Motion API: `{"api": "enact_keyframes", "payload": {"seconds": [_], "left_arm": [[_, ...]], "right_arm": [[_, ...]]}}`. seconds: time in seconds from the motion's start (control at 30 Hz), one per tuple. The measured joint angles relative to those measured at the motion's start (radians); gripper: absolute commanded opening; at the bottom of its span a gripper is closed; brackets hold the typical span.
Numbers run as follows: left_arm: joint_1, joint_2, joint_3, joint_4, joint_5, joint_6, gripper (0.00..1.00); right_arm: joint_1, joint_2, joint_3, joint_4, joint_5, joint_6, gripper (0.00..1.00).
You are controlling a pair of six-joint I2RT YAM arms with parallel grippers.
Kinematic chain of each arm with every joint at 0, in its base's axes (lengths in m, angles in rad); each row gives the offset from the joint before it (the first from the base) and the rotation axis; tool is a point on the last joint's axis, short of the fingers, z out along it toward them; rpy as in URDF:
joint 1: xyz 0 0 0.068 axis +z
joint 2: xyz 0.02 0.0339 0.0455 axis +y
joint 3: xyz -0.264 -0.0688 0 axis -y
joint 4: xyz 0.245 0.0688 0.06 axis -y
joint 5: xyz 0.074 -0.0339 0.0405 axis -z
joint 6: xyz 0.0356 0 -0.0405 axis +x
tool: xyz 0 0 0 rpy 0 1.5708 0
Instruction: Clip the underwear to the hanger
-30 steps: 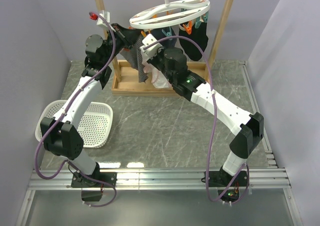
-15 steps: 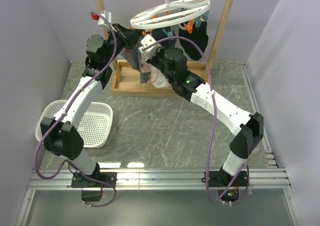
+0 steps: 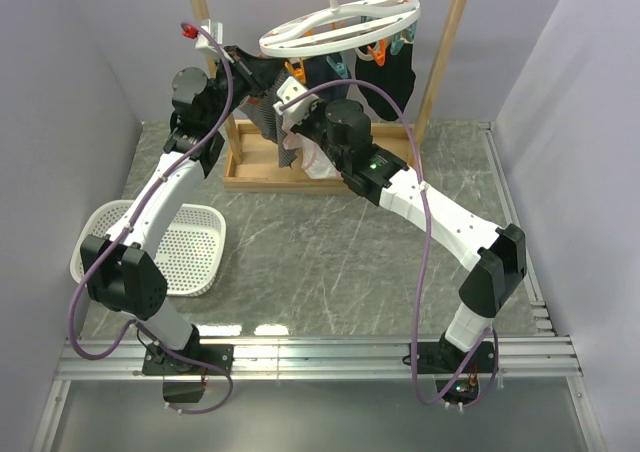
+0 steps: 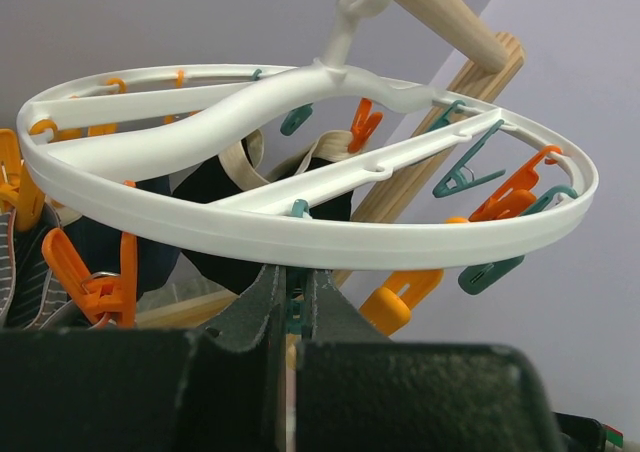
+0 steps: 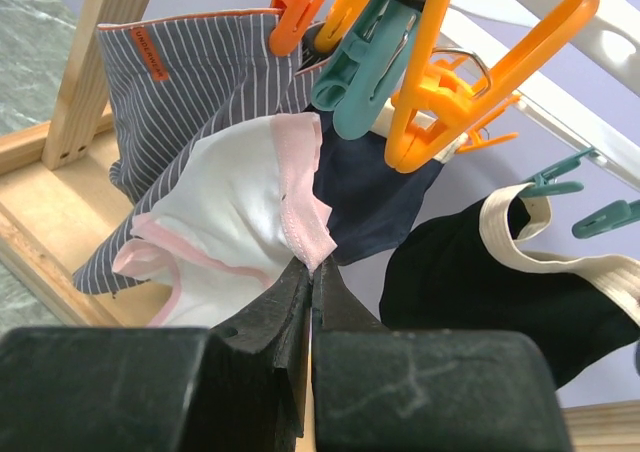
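The white ring hanger (image 3: 340, 27) hangs by its hook from the wooden rack's top bar, with orange and teal clips dangling under it; it fills the left wrist view (image 4: 300, 237). My left gripper (image 4: 292, 292) is shut on a teal clip (image 4: 292, 312) just under the ring. My right gripper (image 5: 314, 272) is shut on the pink waistband of the white underwear (image 5: 240, 217) and holds it up beneath a teal clip (image 5: 365, 67) and an orange clip (image 5: 430, 102). In the top view the underwear (image 3: 318, 157) hangs below the right gripper (image 3: 295, 97).
A grey striped cloth (image 5: 180, 82) and dark garments (image 5: 530, 282) hang clipped to the hanger. The wooden frame rack (image 3: 450, 62) stands at the back on its base (image 3: 250, 172). A white perforated basket (image 3: 185, 252) sits at the left.
My right gripper has hardly moved and still holds the underwear. The left arm has stayed put.
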Motion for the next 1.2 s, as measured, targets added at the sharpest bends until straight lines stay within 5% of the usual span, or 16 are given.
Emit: {"api": "enact_keyframes", "payload": {"seconds": [1.2], "left_arm": [[-0.002,0.0,0.001,-0.019,-0.004,0.04,0.0]], "right_arm": [[0.001,-0.01,0.008,0.027,0.011,-0.039,0.0]]}}
